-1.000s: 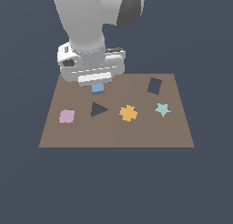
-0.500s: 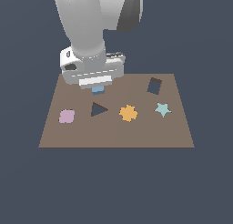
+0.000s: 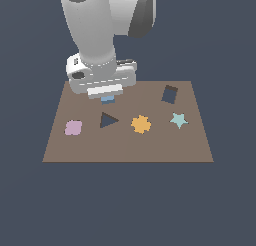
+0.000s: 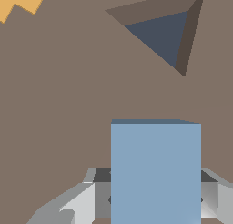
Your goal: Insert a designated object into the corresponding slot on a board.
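The light-blue square block sits between the fingers of my gripper, which is shut on it. The gripper hangs over the far left part of the brown board, just behind the dark triangular hole. In the exterior view only the block's lower edge shows under the hand. The slot, a dark tilted square hole, lies at the board's far right, well to the exterior view's right of the gripper.
Along the board's middle row lie a pink blob, an orange gear and a teal star. The arm's large white body rises behind the board's far left.
The hand has shifted slightly downward over the block in the exterior picture, and less of the block shows below it. The board's shapes have not moved.
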